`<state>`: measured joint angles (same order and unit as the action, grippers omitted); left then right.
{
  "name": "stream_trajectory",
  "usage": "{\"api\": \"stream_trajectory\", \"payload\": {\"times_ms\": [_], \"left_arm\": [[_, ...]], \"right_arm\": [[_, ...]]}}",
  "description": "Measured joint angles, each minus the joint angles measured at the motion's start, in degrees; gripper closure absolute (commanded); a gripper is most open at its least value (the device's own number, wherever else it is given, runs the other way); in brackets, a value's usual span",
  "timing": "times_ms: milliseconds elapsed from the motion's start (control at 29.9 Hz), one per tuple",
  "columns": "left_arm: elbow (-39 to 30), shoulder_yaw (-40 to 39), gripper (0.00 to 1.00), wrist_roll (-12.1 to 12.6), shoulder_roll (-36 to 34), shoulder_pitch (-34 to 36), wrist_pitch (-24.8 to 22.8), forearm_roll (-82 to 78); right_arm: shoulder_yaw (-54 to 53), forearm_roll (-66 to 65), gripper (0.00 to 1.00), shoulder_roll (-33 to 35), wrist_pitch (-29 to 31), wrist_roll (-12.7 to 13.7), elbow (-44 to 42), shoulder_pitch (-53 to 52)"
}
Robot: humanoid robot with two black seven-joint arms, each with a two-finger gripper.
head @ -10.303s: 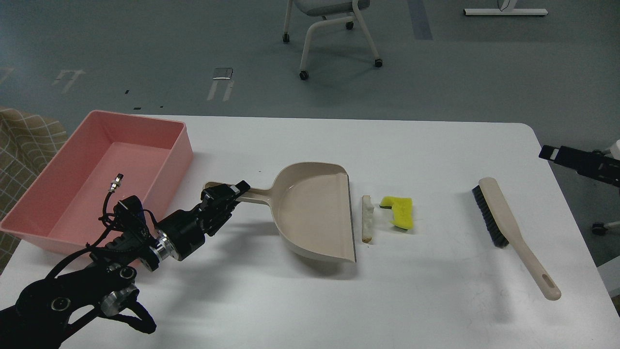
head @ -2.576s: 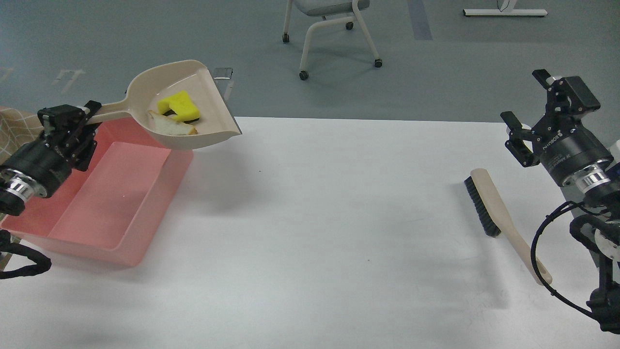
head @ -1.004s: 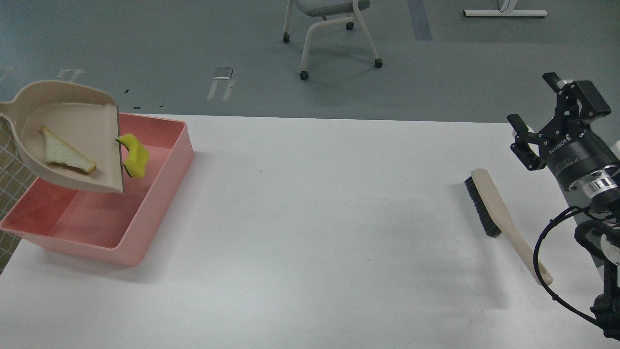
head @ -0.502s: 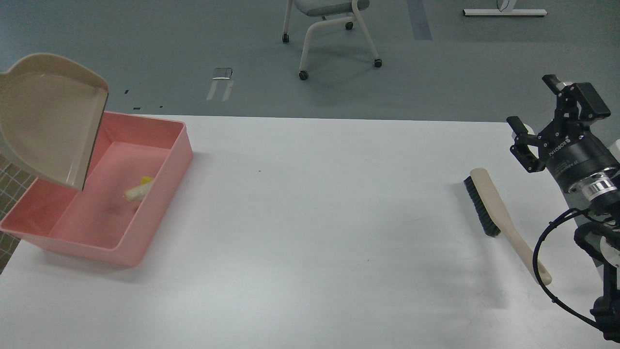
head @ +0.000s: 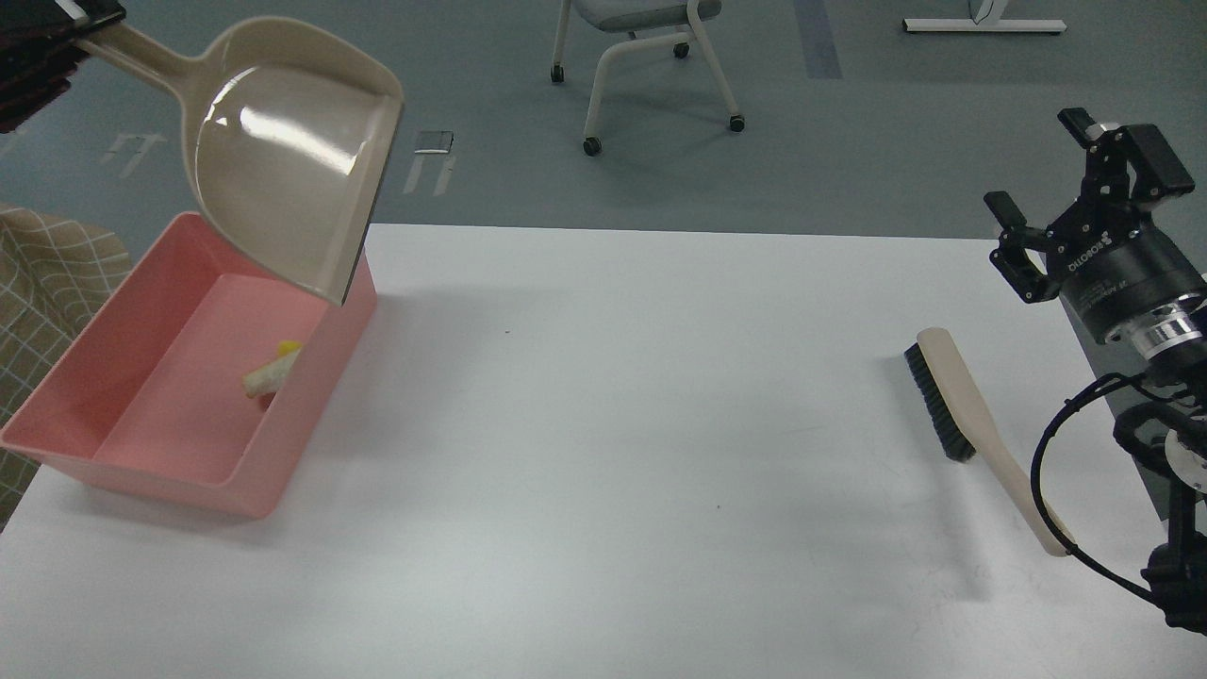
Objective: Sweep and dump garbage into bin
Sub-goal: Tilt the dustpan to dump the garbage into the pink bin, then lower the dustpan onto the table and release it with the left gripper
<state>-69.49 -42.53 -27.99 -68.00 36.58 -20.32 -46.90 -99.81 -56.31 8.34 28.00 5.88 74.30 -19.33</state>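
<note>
Your two scraps of garbage [head: 272,371] lie in the one bin [head: 113,316]; right gripper [head: 1066,193] fingers spread, left fingers hidden—you cannot tell.

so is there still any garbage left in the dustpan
No, the dustpan is tilted over the bin with a bare scoop, and the garbage lies on the bin floor.

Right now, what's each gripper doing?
Left gripper: mostly out of frame; the dustpan handle leads to it, jaws unreadable.
Right gripper: open, empty.
</note>
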Motion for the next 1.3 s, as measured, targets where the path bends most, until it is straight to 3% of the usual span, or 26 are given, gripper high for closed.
{"api": "stream_trajectory", "payload": {"times_ms": [368, 870, 1004, 1305], "left_arm": [[1.44, 6.0, 0.7, 0.0, 22.17, -2.24, 6.27, 0.25], [0.9, 7.03, 0.67, 0.0, 23.57, -3.35, 12.08, 5.26], [0.72, 5.41, 0.37, 0.0, 22.23, -3.05, 13.42, 9.71], [1.21, 1.43, 0.19, 0.0, 19.59, -3.52, 14.35, 19.55]], "right_arm": [[0.07, 0.17, 0.01, -2.24, -0.18, -0.07, -9.94, -8.99], [0.07, 0.24, 0.01, -2.77, -0.03, -0.07, -7.86, -8.27], [0.19, 0.24, 0.0, -2.6, 0.0, 0.0, -7.46, -7.65], [0.09, 0.17, 0.0, -2.46, -0.46, 0.01, -9.02, -7.61]]}}
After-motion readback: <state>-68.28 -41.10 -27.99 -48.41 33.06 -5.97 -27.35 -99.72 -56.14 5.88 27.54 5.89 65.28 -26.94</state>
